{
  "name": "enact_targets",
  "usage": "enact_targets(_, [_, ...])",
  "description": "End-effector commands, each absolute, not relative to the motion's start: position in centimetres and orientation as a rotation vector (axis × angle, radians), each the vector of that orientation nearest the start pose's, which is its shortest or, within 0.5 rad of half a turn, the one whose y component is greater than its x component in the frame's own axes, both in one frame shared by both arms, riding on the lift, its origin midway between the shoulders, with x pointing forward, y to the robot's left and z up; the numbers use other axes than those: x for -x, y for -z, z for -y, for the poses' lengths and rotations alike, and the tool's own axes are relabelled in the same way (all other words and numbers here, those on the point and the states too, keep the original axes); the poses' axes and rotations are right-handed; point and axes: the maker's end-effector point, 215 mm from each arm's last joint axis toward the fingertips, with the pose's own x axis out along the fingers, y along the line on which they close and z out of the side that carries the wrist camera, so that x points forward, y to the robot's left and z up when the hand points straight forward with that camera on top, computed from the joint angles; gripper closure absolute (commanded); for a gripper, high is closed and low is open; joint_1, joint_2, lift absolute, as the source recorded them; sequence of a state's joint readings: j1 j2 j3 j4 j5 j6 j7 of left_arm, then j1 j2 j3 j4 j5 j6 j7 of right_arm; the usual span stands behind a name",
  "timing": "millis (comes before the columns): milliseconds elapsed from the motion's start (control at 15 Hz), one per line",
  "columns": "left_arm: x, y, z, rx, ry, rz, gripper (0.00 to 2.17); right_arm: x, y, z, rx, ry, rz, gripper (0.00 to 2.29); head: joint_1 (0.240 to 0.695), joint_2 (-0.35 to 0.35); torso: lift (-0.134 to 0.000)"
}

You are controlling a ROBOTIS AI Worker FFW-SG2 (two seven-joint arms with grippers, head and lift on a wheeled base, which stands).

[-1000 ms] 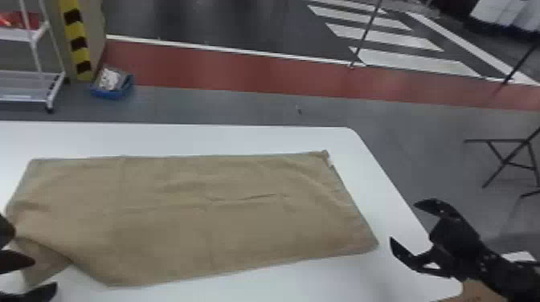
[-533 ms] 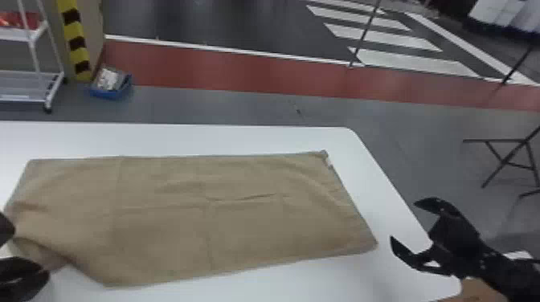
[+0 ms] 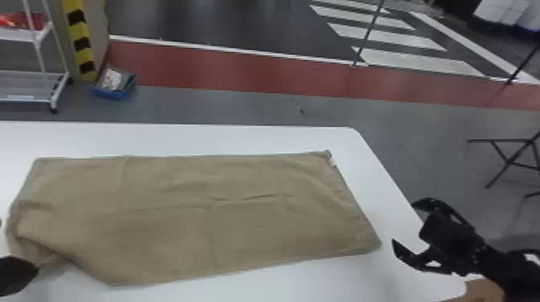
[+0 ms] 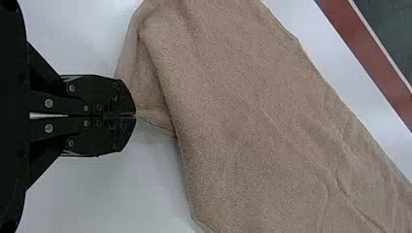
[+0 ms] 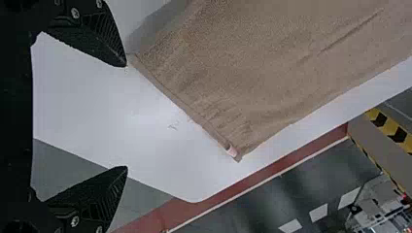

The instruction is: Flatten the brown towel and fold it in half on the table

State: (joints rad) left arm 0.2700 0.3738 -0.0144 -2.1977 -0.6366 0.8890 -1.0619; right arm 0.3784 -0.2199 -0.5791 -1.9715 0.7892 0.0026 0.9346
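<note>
– On the white table (image 3: 257,138), how does the brown towel (image 3: 249,229) lie?

– Spread out wide and mostly flat, a few small creases near its middle, and a little tag (image 3: 332,161) at its far right corner

– And the left end?

– Rumpled at the near corner, where the cloth laps over itself. The left gripper (image 3: 18,275) is there, closed, with a bit of the towel's edge pinched at its tips

– What about the right gripper (image 3: 403,223)?

– Open, its two fingers well apart, by the table's right edge, near the towel's near right corner. Nothing is between the fingers

– Anything behind the table?

– A blue box (image 3: 114,94) on the grey floor (image 3: 225,105), beside a striped yellow and black post (image 3: 82,42), with a white rack (image 3: 24,100) to the left of them
</note>
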Motion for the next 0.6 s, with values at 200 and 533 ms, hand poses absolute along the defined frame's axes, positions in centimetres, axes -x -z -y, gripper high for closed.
enact_targets(200, [-40.6,42.5,-27.2,-0.564,0.610,-0.812,1.19,-39.8,43.0,46.1,1.078,-0.438,-0.730,0.22,0.695,-0.264,-0.128])
enact_targets(533, [-40.6,42.6,-27.4,-0.567,0.608,-0.814,1.19,-40.3,45.0,44.8,1.077,-0.481,-0.768,0.56,0.695,-0.254,-0.128])
